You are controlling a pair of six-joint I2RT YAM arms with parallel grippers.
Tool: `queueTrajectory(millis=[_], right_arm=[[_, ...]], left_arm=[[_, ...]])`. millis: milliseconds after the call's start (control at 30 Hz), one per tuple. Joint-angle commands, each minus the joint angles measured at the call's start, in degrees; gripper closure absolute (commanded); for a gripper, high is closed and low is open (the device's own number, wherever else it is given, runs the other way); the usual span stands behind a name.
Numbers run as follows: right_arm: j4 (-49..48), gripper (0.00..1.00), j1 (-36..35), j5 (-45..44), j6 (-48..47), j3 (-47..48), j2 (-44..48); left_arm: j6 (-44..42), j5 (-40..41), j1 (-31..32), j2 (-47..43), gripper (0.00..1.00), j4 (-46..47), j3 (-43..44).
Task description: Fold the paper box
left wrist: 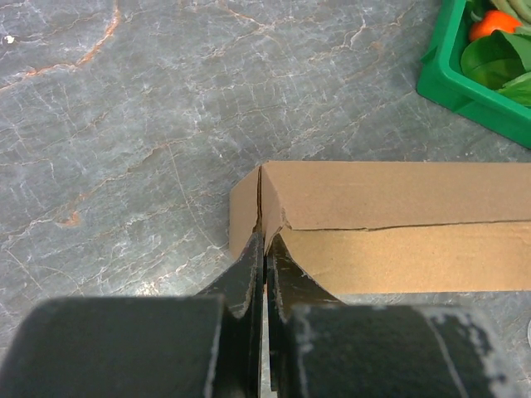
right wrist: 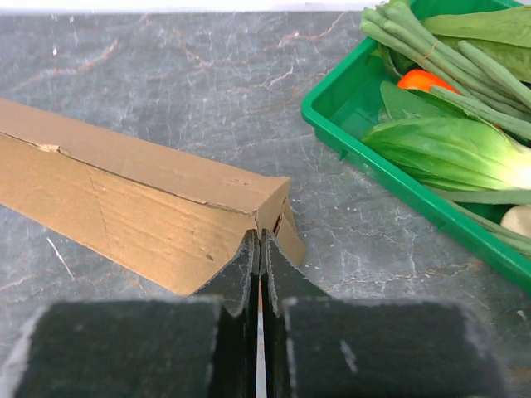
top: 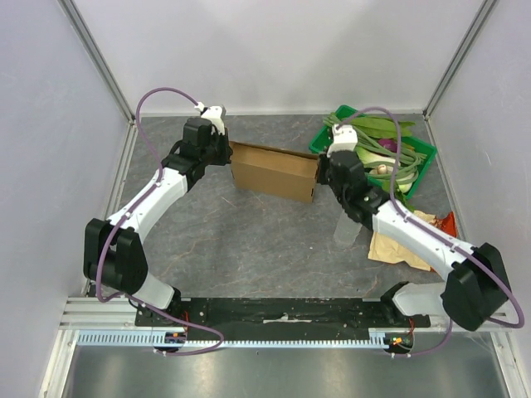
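Left end effector [left wrist: 264,242] has its two fingers pressed together, with only a hairline gap between them. Its tips meet the vertical corner seam at one end of the paper box [top: 274,172]. Whether any card is nipped between the tips cannot be told.

The right end effector [right wrist: 259,236] is likewise squeezed nearly closed. Its tips are against the upper corner of the box's opposite end, just beside a small opening where the end panels meet.

From above, the box is held above the grey marbled worktop [top: 249,240] toward the far side, spanning the space between the two arms. It is folded into a long open-topped shape with its length running from one end effector to the other. A crease or split runs along its upper long edge in both wrist views.

Just beyond the box's right end sits a green tray [left wrist: 473,104] of leafy vegetables [right wrist: 440,149], near the box but apart from it.
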State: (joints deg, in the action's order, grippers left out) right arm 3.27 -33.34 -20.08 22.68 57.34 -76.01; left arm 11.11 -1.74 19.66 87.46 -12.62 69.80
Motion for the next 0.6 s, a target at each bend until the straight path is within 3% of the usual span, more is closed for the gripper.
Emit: queueTrajectory(millis=[0, 233, 300, 433, 567], right_arm=[[-15.8, 1.00, -4.2, -10.7, 1.8, -10.6, 1.5], [-10.9, 1.00, -8.8, -20.9, 6.3, -7.9, 0.0], [-12.1, 1.00, -9.3, -21.9, 5.6, -9.9, -0.2], [-13.8, 1.00, -9.3, -20.4, 1.9, -9.9, -1.2], [-13.0, 1.00, -9.3, -18.8, 0.1, -8.4, -1.7]], left_arm=[[3.6, -0.1, 0.4, 1.4, 0.98, -5.0, -3.4], [4.3, 1.3, 0.4, -1.0, 0.95, -5.7, -4.1], [4.3, 1.3, 0.3, -2.2, 0.88, -6.4, -4.1], [3.1, 0.8, 0.1, -7.9, 0.59, -8.7, -4.1], [0.8, -0.5, -0.4, -13.8, 0.47, -12.7, -4.1]])
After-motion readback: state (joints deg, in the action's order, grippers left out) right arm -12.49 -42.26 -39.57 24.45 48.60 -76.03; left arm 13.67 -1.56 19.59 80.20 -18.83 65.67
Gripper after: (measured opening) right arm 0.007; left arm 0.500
